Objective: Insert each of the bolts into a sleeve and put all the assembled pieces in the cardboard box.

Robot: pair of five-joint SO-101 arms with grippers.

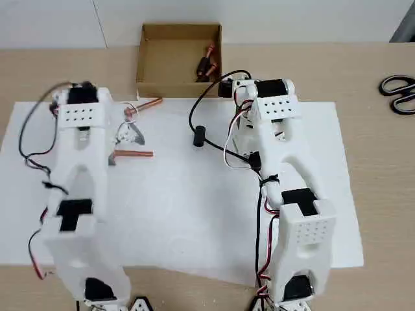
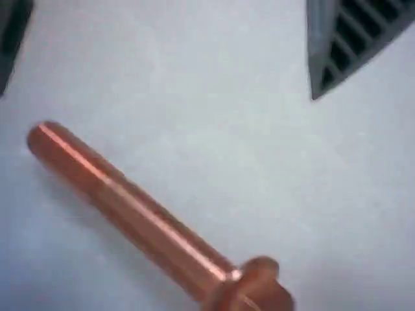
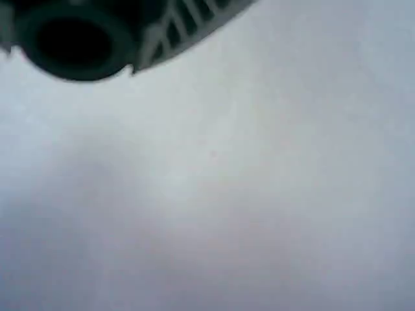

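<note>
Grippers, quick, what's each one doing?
Left gripper: open, over a bolt.
Right gripper: closed on a black sleeve.

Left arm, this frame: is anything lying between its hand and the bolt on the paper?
Nothing visible does. In the left wrist view the bolt lies bare on the white paper. The left hand is open, its fingers apart and off the bolt, with nothing across the gap.

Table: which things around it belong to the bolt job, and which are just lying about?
Job: bolt near the box, bolt beside the arm, sleeve, cardboard box, assembled pieces inside it.
Lying about: scissors, white paper.
</note>
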